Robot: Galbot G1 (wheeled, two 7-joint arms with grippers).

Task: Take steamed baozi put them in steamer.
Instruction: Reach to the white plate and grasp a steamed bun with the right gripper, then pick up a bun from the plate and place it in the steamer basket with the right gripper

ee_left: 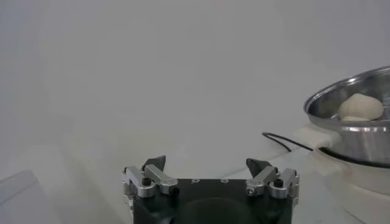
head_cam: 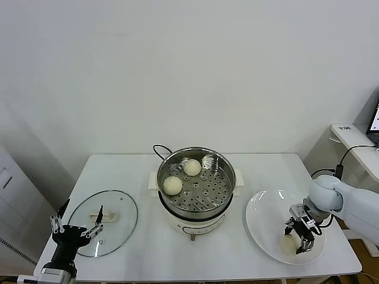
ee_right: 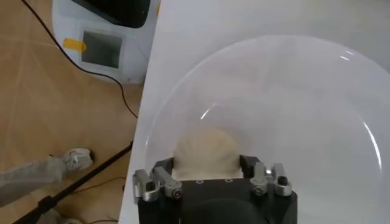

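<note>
**Soft bun, gentle grip**

The steamer already held two buns. My right gripper pinched a steamed baozi on the plate; I judged it light, squashy, best held across its sides. Left gripper idled spread.

Steamer — mid-table, holding two baozi. Glass lid at left, left gripper spread wide over it. White plate at right — right gripper around one bun.
</note>
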